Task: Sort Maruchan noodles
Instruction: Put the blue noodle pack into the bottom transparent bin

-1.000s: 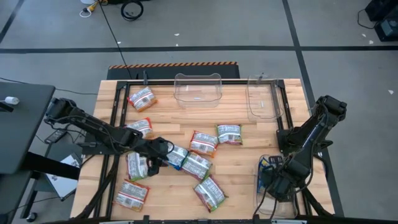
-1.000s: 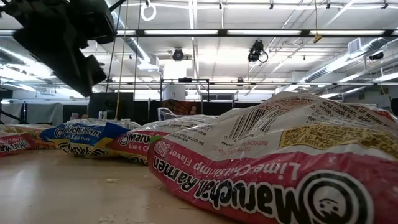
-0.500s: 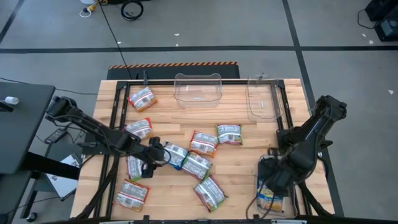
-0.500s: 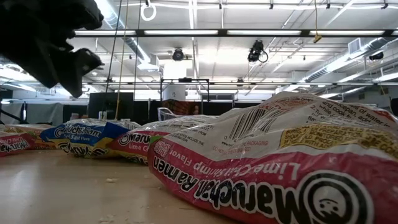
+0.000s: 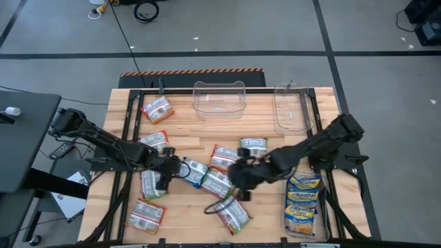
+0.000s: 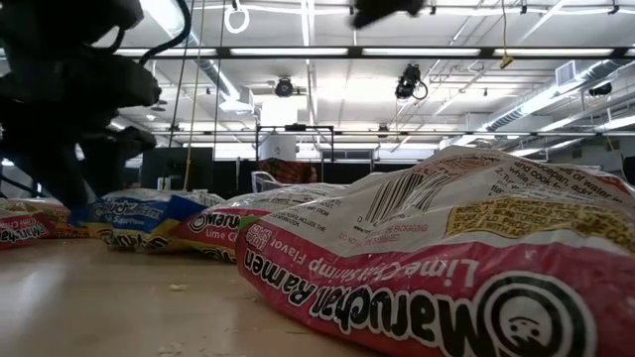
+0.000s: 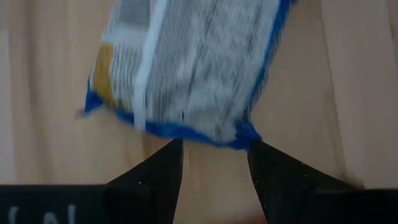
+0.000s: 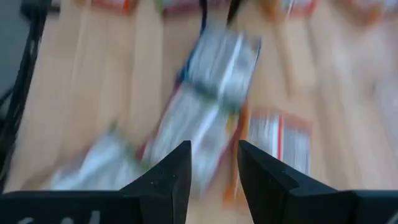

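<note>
At the table's near edge, a red-and-white packet lay by the left corner, and another lay nearer the middle, filling the right half of the low view. In the near right corner, a clear bin held 3 blue-and-yellow packets, one beyond another.

Farther in, the left gripper sat low over the table with its jaws apart and empty; its wrist view showed the 2 dark fingers spread just short of the edge of a blue-edged packet, not touching it. In the high view that packet lay just beside the gripper, touching a green-and-white packet. Another packet lay partly under the left arm.

The right gripper reached in from the right over the middle of the table, above the cluster of packets. Its fingers stood parted with nothing between them, the packets beneath blurred.

Beyond these lay a red-and-white packet, a green-and-white one and a packet near the left arm. Farther still, 1 packet lay alone toward the far left corner. At the far edge stood 2 empty clear bins, one near the middle and one on the right.
</note>
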Robot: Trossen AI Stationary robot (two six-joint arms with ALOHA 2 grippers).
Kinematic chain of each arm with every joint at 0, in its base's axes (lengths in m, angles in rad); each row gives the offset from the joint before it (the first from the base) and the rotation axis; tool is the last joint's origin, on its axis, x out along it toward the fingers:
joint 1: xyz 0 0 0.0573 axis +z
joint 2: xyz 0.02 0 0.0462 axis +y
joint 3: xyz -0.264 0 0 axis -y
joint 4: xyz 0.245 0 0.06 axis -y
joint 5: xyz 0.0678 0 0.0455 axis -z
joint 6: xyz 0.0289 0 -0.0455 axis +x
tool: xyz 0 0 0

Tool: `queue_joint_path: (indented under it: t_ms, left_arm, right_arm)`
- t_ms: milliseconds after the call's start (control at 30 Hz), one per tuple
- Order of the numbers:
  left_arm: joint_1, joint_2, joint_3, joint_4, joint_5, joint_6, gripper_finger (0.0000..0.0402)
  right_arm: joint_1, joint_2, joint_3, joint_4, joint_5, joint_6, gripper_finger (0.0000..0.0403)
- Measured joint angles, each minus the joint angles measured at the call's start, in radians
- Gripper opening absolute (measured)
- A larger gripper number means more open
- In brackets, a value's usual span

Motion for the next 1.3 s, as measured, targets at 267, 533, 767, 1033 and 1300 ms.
queue_joint_path:
  t_ms: [267, 533, 767, 1033, 1300]
  left_arm:
    - [0.010, 0.083, 0.019, 0.300, 0.048, -0.023, 0.0185]
    - [0.014, -0.083, 0.156, -0.198, 0.139, -0.012, 0.0185]
    - [0.016, -0.290, 0.160, -0.282, 0.062, -0.065, 0.0185]
    - [0.016, -0.383, 0.160, -0.271, 0.025, -0.106, 0.0185]
    - [0.016, -0.428, 0.160, -0.148, -0.005, -0.117, 0.0185]
  right_arm:
    - [-0.051, 0.162, 0.001, 0.344, 0.052, -0.301, 0.0135]
    - [-0.051, 0.377, 0.051, 0.584, -0.014, -0.301, 0.0145]
    - [-0.075, 0.573, 0.280, 0.418, 0.036, -0.235, 0.0174]
    - [-0.082, 0.636, 0.342, 0.249, 0.045, -0.197, 0.0180]
    - [-0.087, 0.597, 0.340, 0.171, 0.071, -0.088, 0.0039]
